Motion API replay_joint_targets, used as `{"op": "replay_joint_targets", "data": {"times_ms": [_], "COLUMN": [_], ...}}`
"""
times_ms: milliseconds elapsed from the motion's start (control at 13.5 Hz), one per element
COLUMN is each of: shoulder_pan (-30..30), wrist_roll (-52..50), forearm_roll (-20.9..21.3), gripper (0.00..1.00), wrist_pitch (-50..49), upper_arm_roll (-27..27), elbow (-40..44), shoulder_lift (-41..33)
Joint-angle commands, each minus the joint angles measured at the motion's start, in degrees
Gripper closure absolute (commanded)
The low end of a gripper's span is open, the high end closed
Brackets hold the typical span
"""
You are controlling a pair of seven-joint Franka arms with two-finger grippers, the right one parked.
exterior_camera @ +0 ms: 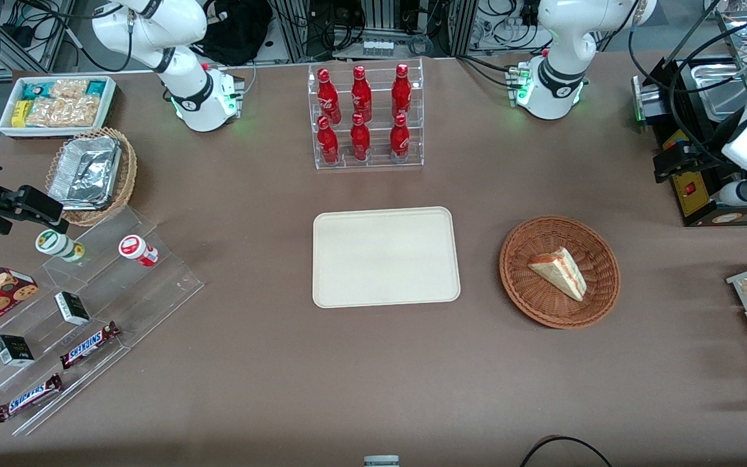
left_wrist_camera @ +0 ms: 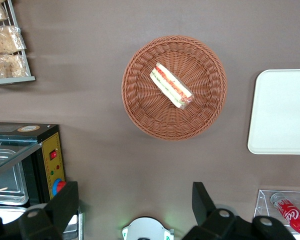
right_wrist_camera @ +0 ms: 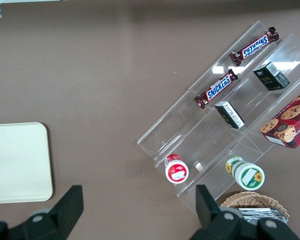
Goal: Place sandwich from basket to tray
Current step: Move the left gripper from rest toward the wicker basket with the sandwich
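1. Front view is showing the sandwich (exterior_camera: 559,272) lying on its side in the basket (exterior_camera: 529,301), right of centre in the frame, while the tray (exterior_camera: 386,256) is sitting bare at the centre, well apart from the basket.

2. Left wrist view is looking straight down on the same wedge (left_wrist_camera: 171,85), with the gripper (left_wrist_camera: 132,207) hanging high above the table beside the basket (left_wrist_camera: 145,110). Its fingers (left_wrist_camera: 66,204) are standing spread wide, holding nothing.

3. Approach risk: the gripper is hovering off to one side of the basket rather than over the wedge, so a straight descent would probably be landing on bare table or clipping the woven rim and shoving the light basket.

4. Grasp risk: the wedge appears to be wrapped in clear film and is lying diagonally. Fingers closing across the corners rather than across the flat bread faces could be slipping off or twisting it.

5. Squeeze risk: the bread is likely soft, so too firm a close could be crushing the layers; too light a one could be dropping it during the carry.

6. Placement risk: the tray (left_wrist_camera: 282,112) has a low rim, and a release near that edge could be leaving the wedge propped half off it.
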Motion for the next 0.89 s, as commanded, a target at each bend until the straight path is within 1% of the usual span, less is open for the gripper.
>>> {"op": "replay_joint_targets", "data": {"times_ms": [0,446,520,818], "shoulder_pan": [-0.4,-0.2,-0.2,1.4], "wrist_roll": [-0.8,-0.9,-0.9,-0.9], "forearm_roll": [0.3,0.2,0.2,0.1], "gripper": [0.0,0.0,0.0,0.0], "wrist_pitch": [-0.2,0.1,1.2,11.4], "upper_arm_roll": [0.1,-0.5,-0.5,-0.2], "elbow": [-0.4,-0.9,-2.5,-10.4], "shoulder_lift": [-1.2,-1.0,-0.8,-0.6]}}
